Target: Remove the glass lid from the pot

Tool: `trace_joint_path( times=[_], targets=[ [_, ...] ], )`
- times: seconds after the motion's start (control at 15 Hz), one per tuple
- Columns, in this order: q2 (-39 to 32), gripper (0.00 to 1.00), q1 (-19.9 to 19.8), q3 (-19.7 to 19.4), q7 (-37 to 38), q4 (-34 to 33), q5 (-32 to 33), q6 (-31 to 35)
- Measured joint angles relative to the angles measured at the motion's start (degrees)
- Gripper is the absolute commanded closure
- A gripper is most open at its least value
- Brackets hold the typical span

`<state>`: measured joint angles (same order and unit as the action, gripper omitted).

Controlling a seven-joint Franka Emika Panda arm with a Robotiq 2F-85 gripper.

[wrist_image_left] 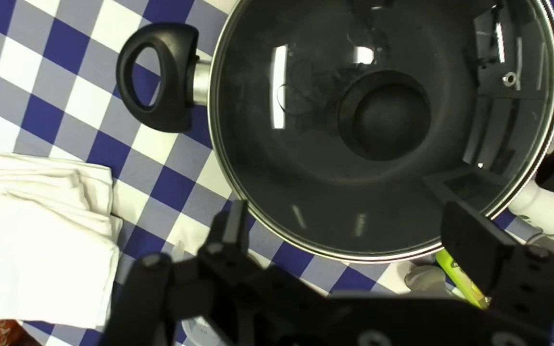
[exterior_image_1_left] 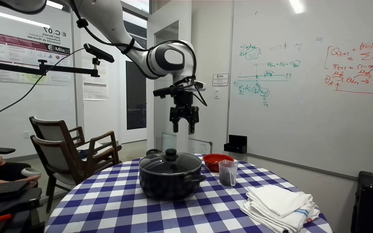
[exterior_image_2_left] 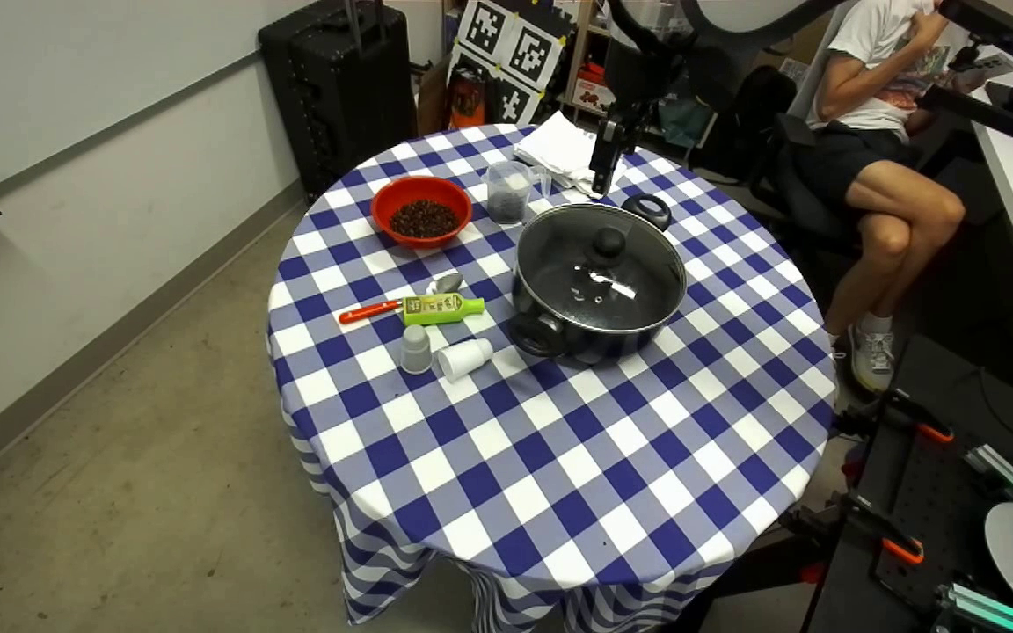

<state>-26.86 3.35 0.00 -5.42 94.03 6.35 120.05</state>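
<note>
The glass lid point(exterior_image_1_left: 188, 163) lies flat on the black pot point(exterior_image_1_left: 170, 186), its dark knob point(exterior_image_1_left: 171, 154) standing up in the middle. In an exterior view the lid point(exterior_image_2_left: 572, 277) covers the whole pot point(exterior_image_2_left: 599, 343), a handle at each side. In the wrist view the lid point(wrist_image_left: 306, 168) fills the upper right, with the knob point(wrist_image_left: 392, 120) beyond the fingers. My gripper point(exterior_image_1_left: 183, 130) is open and empty, pointing down, well above the lid and apart from it. In the wrist view the gripper point(wrist_image_left: 346, 209) has its fingers spread wide across the lid's near edge.
A red bowl point(exterior_image_2_left: 423, 240) of dark beans and a clear measuring cup point(exterior_image_2_left: 506, 198) stand beside the pot. Folded white towels point(exterior_image_1_left: 280, 205) lie near. A green bottle point(exterior_image_2_left: 436, 309), a red-handled spoon point(exterior_image_2_left: 370, 311) and small white cups point(exterior_image_2_left: 467, 359) lie close to one pot handle.
</note>
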Motion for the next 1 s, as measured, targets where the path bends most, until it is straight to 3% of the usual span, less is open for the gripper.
trace_joint_path(
  times=[1.0],
  targets=[
    [-4.0, 0.0, -0.3, 0.9, 2.7, -0.2, -6.8, -3.3]
  ],
)
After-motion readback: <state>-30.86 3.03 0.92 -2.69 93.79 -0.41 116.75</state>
